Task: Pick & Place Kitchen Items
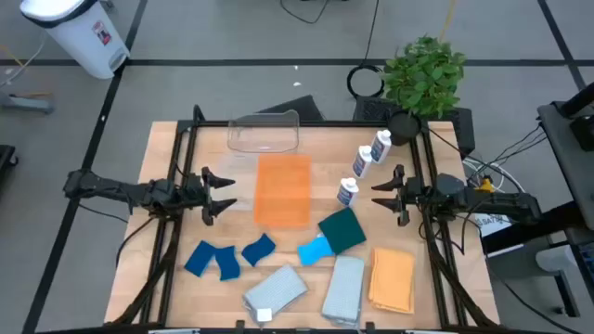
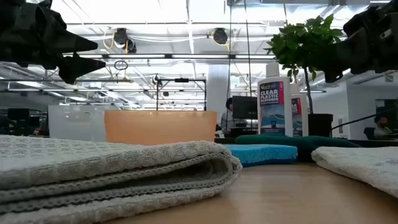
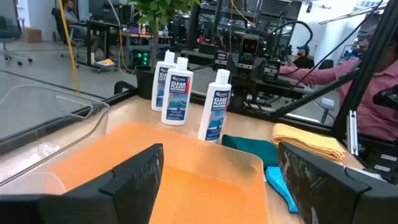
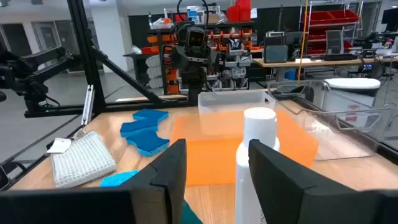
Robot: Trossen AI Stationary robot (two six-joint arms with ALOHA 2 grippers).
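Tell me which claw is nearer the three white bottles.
Right. The right claw sits just beside the white bottles; the left claw waits across the orange tub.

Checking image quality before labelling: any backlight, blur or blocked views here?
Low view: bright ceiling lights behind, both arms silhouetted; grey cloth fills the foreground, soft. Right wrist view: white bottle very close between the fingers, blocking the middle. High view: even light, soft shadows. Left wrist view: clear tub shows glare.

Wooden table (image 1: 176, 237) under cloths (image 1: 306, 288), bottles (image 1: 362, 167)
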